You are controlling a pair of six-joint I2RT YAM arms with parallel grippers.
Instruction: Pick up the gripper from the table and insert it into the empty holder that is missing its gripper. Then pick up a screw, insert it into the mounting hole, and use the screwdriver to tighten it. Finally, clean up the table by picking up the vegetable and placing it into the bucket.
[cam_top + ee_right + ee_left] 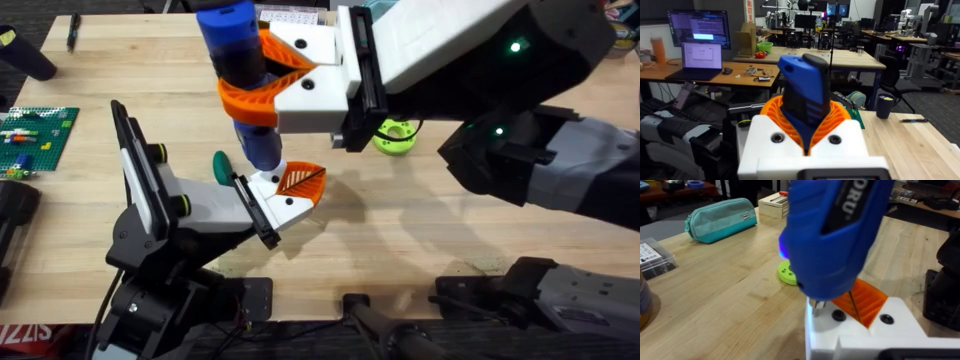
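My right gripper [255, 75], a white block with orange jaws, is shut on the blue screwdriver [232, 40] and holds it upright. In the right wrist view the screwdriver [802, 90] stands between the orange jaws of that gripper [805, 122]. Its tip [817, 306] rests on the white holder [860, 330] at the end of my left arm, beside two dark holes. The orange ribbed gripper [300, 181] sits in the holder [270, 205]. Just behind the holder lies the dark-green vegetable [222, 165]. The bucket stands at the far left corner of the table.
A lime-green ring [393, 135] lies right of the screwdriver. A green brick plate [35, 135] sits at the left edge and a black marker [72, 30] at the far left. A teal pouch [720, 217] and a clear box [655, 257] lie farther off.
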